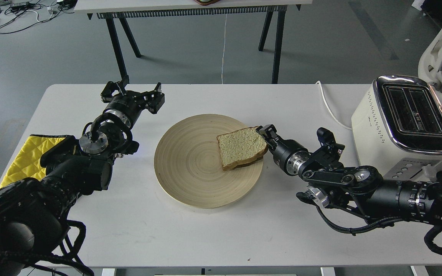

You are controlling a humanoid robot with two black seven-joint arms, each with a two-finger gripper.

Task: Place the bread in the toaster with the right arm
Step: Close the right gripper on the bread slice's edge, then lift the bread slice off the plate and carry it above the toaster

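Note:
The bread (240,146), a tan slice with a brown crust, is over the right part of the round wooden plate (190,168). Its near edge is raised, with a dark shadow under it. My right gripper (264,138) comes in from the right and is shut on the slice's right edge. The cream-white toaster (374,122), with its chrome rim and black slotted top, stands at the table's far right, behind my right arm. My left gripper (133,95) is open and empty over the table, left of the plate.
A yellow quilted cloth (25,157) lies at the table's left edge under my left arm. The toaster's white cord (326,103) runs across the table behind my right gripper. Another table's black legs (121,42) stand beyond.

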